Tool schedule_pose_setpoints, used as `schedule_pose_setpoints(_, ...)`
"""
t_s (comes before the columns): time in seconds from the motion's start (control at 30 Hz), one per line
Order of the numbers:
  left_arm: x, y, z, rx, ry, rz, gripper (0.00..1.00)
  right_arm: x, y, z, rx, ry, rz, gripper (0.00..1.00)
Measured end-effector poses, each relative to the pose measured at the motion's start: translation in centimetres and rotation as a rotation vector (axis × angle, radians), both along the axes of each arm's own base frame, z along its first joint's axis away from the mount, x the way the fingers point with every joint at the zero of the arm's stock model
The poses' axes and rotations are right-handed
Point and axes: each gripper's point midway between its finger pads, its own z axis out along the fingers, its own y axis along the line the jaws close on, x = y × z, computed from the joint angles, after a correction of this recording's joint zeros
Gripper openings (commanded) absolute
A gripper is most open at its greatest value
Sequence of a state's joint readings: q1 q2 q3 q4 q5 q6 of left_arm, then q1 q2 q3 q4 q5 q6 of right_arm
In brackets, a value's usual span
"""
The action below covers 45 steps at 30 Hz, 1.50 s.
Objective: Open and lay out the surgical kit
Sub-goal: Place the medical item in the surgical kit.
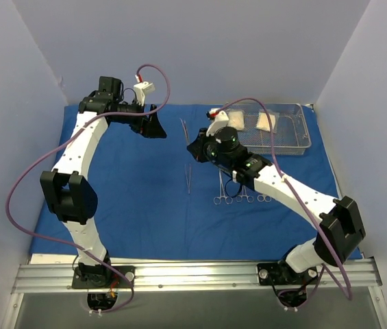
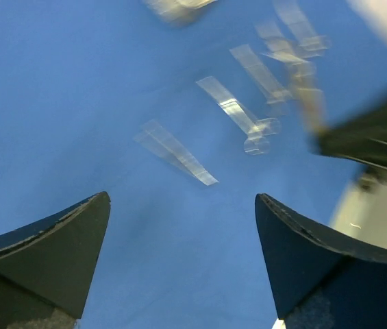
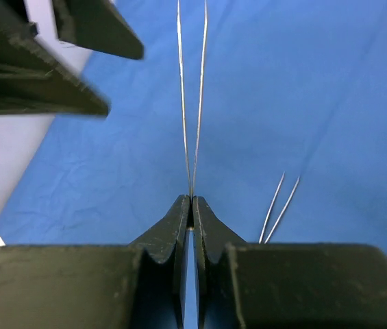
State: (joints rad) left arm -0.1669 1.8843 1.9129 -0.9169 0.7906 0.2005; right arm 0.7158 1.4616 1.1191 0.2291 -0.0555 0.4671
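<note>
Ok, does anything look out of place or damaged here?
Nothing stands out: the blue cloth lies flat, the clamps sit in a row, both gauze packets lie in the wire-mesh tray, and the right gripper holds tweezers.

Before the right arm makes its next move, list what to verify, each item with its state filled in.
1. Right gripper shut on the tweezers: ok, pinched at their joined end.
2. Left gripper open and empty: ok.
3. Left gripper apart from the held tweezers: ok, though it is close beside their tips.
4. Blue cloth spread flat: ok.
5. Gauze packets out of the wire-mesh tray: not ok, both lie in it.
6. Held tweezers lifted off the cloth: cannot tell.
</note>
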Motion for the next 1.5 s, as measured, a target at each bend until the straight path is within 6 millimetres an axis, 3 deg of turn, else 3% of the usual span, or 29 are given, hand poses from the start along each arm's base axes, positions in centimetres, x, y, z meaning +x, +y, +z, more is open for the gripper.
schedule_pose_setpoints(0.1,-1.5,-1.8,3.0,-0.116,-0.037,-0.121,0.99,0.5,0.3,2.1,-0.002,-0.070,0.074,0.00)
schedule_pose_setpoints(0.2,-2.6,-2.7,5.5,-0.193,-0.082,-0.200,0.84,0.6,0.4,3.9,0.001,-0.130,0.143,0.00)
schedule_pose_setpoints(0.43,-4.1,-4.4,9.6,-0.303,-0.163,-0.316,0.77,-0.4,1.3,7.1,0.022,-0.231,0.265,0.00)
schedule_pose_setpoints(0.63,-4.3,-5.4,10.8,-0.348,-0.164,-0.338,0.76,-0.9,1.8,7.9,0.046,-0.252,0.309,0.00)
schedule_pose_setpoints(0.73,-4.1,-5.7,11.6,-0.376,-0.163,-0.336,0.69,-1.1,1.9,8.0,0.053,-0.256,0.319,0.00)
schedule_pose_setpoints(1.07,-4.2,-6.2,12.7,-0.418,-0.141,-0.340,0.34,-1.1,2.2,8.8,0.075,-0.279,0.331,0.00)
schedule_pose_setpoints(1.1,-4.3,-6.3,12.7,-0.422,-0.135,-0.342,0.24,-1.1,2.2,8.7,0.076,-0.277,0.333,0.00)
schedule_pose_setpoints(1.17,-4.6,-6.5,12.9,-0.436,-0.120,-0.355,0.15,-1.0,2.1,8.5,0.075,-0.269,0.333,0.00)
schedule_pose_setpoints(1.2,-4.8,-6.6,13.1,-0.444,-0.111,-0.361,0.03,-1.0,2.2,8.3,0.073,-0.264,0.335,0.00)
schedule_pose_setpoints(1.3,-4.8,-6.8,13.0,-0.453,-0.087,-0.353,0.02,-0.6,2.1,7.9,0.074,-0.254,0.333,0.00)
schedule_pose_setpoints(1.4,-4.4,-6.9,12.3,-0.454,-0.030,-0.308,0.02,-0.3,1.7,7.5,0.068,-0.228,0.308,0.25)
schedule_pose_setpoints(1.5,-3.0,-6.8,10.8,-0.416,0.032,-0.185,0.02,1.1,1.3,7.3,0.035,-0.203,0.235,0.39)
